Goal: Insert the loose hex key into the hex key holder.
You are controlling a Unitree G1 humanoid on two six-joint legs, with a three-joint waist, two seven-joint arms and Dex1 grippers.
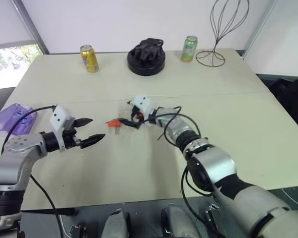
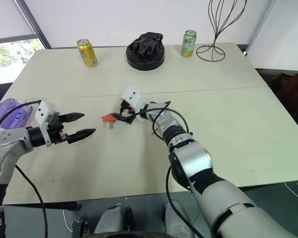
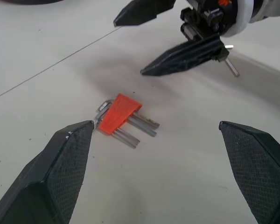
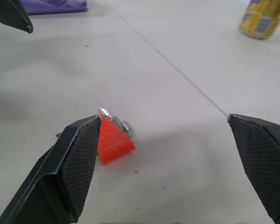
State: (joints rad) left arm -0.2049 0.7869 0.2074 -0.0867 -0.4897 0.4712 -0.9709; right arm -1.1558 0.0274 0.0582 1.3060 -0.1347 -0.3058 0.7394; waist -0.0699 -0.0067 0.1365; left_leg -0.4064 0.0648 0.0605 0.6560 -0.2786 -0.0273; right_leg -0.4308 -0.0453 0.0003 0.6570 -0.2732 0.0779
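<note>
One hex key holder (image 1: 114, 122) lies flat on the cream table (image 1: 238, 129), a small red-orange block with several short grey keys sticking out of one edge like comb teeth; in the left wrist view about four key ends can be counted. It sits near the table's middle, between the two grippers and touching neither. A thin grey rod end (image 3: 231, 66) shows just beside the right gripper in the left wrist view; whether this is the loose hex key I cannot tell.

There are two grippers. The left gripper (image 1: 87, 131) hovers to the left of the holder, its two black fingers spread wide apart with nothing between them. The right gripper (image 1: 131, 118) hangs just right of the holder, its fingers also spread wide and bare; in the right wrist view the holder lies beside one fingertip (image 4: 84, 140).

Along the far edge of the table stand two drink cans: one yellow can (image 1: 89, 58) and one green can (image 1: 189, 48). Their printing is too small to read. Between them rests one round black object (image 1: 147, 57), and to the right of the green can one wire head-shaped stand (image 1: 223, 29). One translucent purple object (image 1: 12, 118) lies at the left edge.
</note>
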